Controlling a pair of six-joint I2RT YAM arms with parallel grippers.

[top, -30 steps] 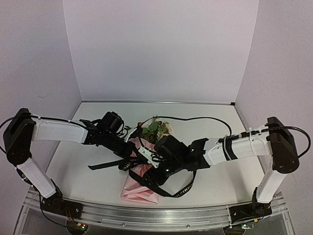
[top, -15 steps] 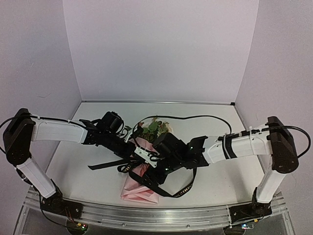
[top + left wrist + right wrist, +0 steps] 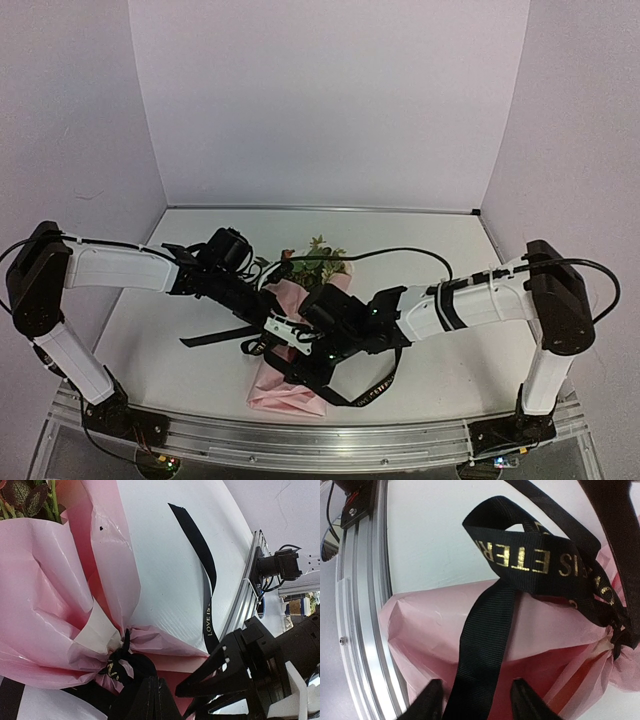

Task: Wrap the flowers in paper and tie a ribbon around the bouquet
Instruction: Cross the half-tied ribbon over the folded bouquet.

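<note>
As the bouquet [image 3: 285,392] lay near the front edge of the table [image 3: 450,260], its ribbon [image 3: 485,630] straddled by the parted right gripper [image 3: 479,702] and the left gripper [image 3: 152,700] clenched at the knot [image 3: 120,662] (hold unclear), a hard tug was judged liable to loosen that knot or tear the paper [image 3: 45,605].

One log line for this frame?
left fingers shut on ribbon at cinch | right fingers open, ribbon between | bouquet flat on table
</note>
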